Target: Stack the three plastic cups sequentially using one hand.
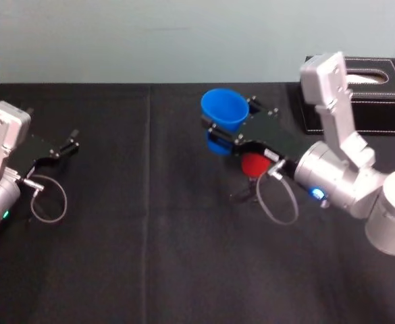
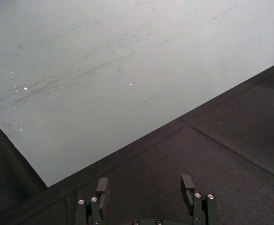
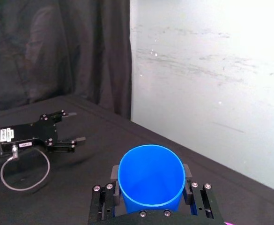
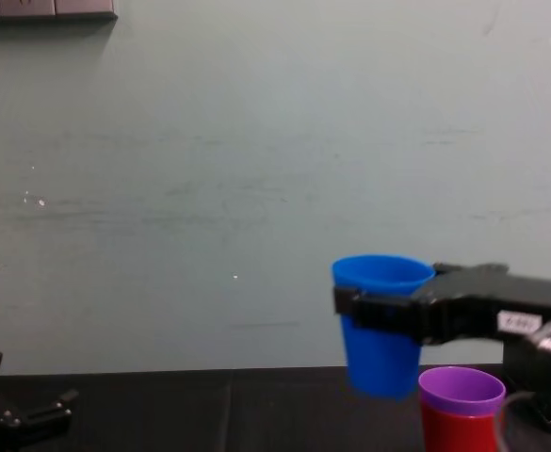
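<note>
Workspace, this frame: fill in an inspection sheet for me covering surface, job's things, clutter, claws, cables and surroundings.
Surface: table covered in black cloth.
Job's things: blue cup upright in the right claw, apparently lifted off the cloth; purple cup nested in the red cup, just beside the blue one.
Clutter: black stitched box at the back right.
Claws: right claw shut on the blue cup; left claw open, empty, parked at the left.
Cables: left loop and right loop, grey, one at each wrist.
Surroundings: pale wall behind the table; dark curtain to one side.
</note>
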Controlling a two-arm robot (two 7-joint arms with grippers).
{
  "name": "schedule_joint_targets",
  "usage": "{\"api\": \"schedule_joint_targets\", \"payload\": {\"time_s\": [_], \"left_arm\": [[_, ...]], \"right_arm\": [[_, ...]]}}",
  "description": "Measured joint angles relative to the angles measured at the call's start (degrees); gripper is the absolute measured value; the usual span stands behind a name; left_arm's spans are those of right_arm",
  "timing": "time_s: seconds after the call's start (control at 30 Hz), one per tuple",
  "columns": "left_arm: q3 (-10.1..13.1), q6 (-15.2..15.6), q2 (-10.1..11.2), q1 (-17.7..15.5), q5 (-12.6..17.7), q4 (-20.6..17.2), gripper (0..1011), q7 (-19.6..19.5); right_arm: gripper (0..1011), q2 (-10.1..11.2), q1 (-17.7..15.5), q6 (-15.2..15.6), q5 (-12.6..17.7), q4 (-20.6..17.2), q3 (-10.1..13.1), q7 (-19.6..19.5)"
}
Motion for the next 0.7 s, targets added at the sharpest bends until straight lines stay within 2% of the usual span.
{"api": "schedule_joint_targets", "payload": {"time_s": [0.13,0.33,0.7], "left_arm": [[0.0,0.0,0.0,0.0,0.0,0.0,1005,0.0],[0.0,0.0,0.0,0.0,0.0,0.0,1004,0.0],[0.0,0.0,0.0,0.0,0.0,0.0,1005,0.0]], "right_arm": [[737,1.7,0.8,1.5,1.5,-0.9,1.3,0.3],[737,3.2,1.5,2.3,3.2,-1.0,3.0,0.2],[737,4.9,1.8,1.6,5.6,2.2,4.7,-1.1]]}}
